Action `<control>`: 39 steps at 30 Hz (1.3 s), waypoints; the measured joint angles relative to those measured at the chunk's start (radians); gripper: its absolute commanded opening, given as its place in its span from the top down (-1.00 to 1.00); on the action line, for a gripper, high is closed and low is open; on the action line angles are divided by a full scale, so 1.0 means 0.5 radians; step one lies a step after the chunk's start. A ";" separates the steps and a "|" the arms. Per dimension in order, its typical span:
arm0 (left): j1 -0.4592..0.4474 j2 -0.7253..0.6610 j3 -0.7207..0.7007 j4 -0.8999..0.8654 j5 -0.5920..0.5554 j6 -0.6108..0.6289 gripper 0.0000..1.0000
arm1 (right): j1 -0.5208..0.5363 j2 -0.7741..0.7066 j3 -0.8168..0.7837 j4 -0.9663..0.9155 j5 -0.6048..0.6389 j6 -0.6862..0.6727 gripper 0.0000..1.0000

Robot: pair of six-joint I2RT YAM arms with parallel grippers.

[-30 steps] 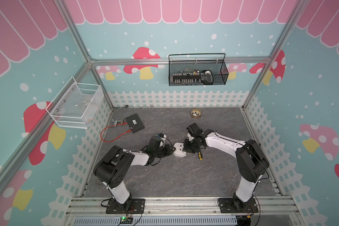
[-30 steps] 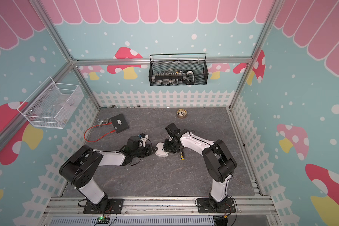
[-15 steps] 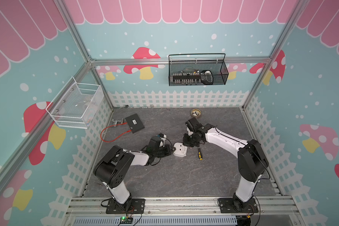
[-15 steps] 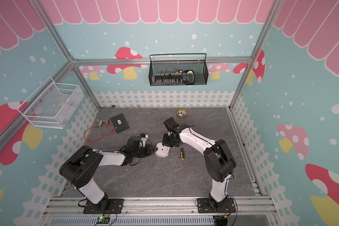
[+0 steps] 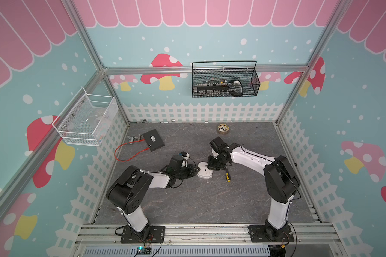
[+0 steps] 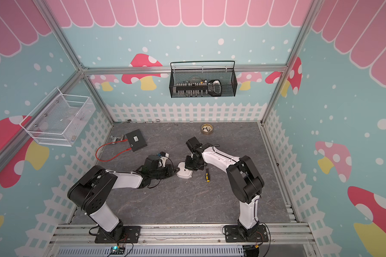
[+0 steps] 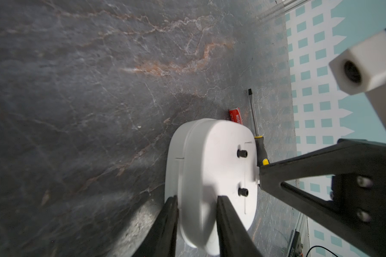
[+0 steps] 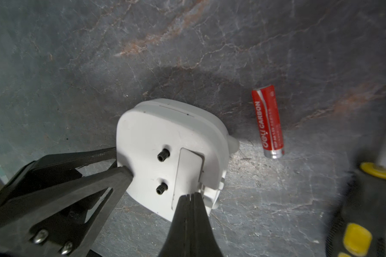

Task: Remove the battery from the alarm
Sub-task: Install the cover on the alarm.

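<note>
The white alarm (image 5: pixel 204 171) (image 6: pixel 184 173) lies face down on the grey table, its plain back up (image 8: pixel 152 133). My left gripper (image 7: pixel 196 199) (image 5: pixel 196 170) is part open around its rim, one finger on each side. My right gripper (image 8: pixel 189 196) (image 5: pixel 211 166) is shut, its joined tips resting on the edge of the back's rectangular cover (image 8: pixel 187 171), which sits slightly raised. The red battery (image 8: pixel 268 124) (image 7: pixel 235 115) lies loose on the table beside the alarm, apart from both grippers. In both top views the right gripper hides the battery.
A black-and-yellow screwdriver (image 5: pixel 227 177) (image 8: pixel 366 200) lies just right of the alarm and battery. A brass disc (image 5: pixel 223 129) sits near the back fence, a black box (image 5: pixel 153 140) with a red cable at back left. Wire baskets (image 5: pixel 225 86) (image 5: pixel 87 120) hang on the walls.
The right gripper's jaws have closed and its tips have shifted a little over the alarm's back. The left gripper and the alarm have stayed put.
</note>
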 measured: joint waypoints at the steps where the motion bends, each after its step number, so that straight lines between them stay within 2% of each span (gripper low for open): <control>1: 0.000 0.000 0.000 -0.001 -0.001 0.000 0.36 | 0.000 0.017 -0.002 0.012 -0.014 -0.002 1.00; 12: 0.002 0.000 0.000 -0.002 0.001 0.001 0.36 | 0.001 -0.009 -0.008 0.033 0.000 -0.003 1.00; 23: 0.004 -0.011 -0.008 -0.006 -0.001 -0.002 0.36 | -0.035 -0.425 -0.110 -0.008 0.170 0.010 1.00; 29: 0.004 -0.060 -0.036 -0.049 -0.008 -0.018 0.36 | -0.044 -0.365 -0.400 -0.009 0.170 0.008 1.00; 39: -0.018 -0.110 -0.056 -0.103 -0.048 -0.094 0.36 | -0.044 -0.217 -0.354 0.116 0.105 -0.072 1.00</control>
